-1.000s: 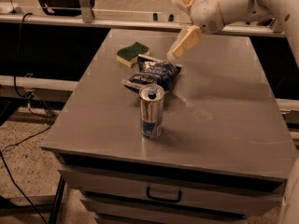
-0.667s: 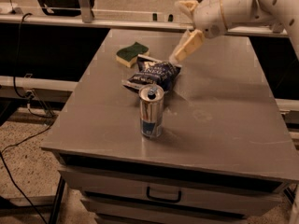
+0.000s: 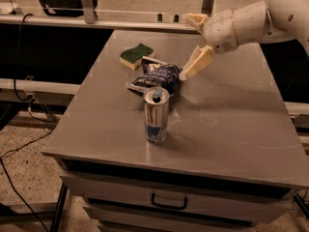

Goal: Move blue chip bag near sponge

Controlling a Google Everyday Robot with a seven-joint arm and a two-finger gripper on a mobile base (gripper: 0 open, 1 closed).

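The blue chip bag (image 3: 157, 76) lies crumpled on the grey table (image 3: 231, 124), left of centre. The sponge (image 3: 136, 55), green on top with a yellow body, lies just behind and to the left of the bag, almost touching it. My gripper (image 3: 186, 46) hangs to the right of the bag, open and empty. Its lower finger (image 3: 198, 62) slants down with its tip at the bag's right end. Its upper finger (image 3: 194, 19) is well above, so the jaws stand wide apart.
A silver-and-blue drink can (image 3: 157, 114) stands upright just in front of the bag. The table has a drawer with a handle (image 3: 169, 202) at the front. A rail (image 3: 96, 23) and cables (image 3: 19, 144) run behind and to the left.
My gripper has come down and slightly right, so its lower finger is now closer to the bag's right end. The bag, sponge and can have not moved.
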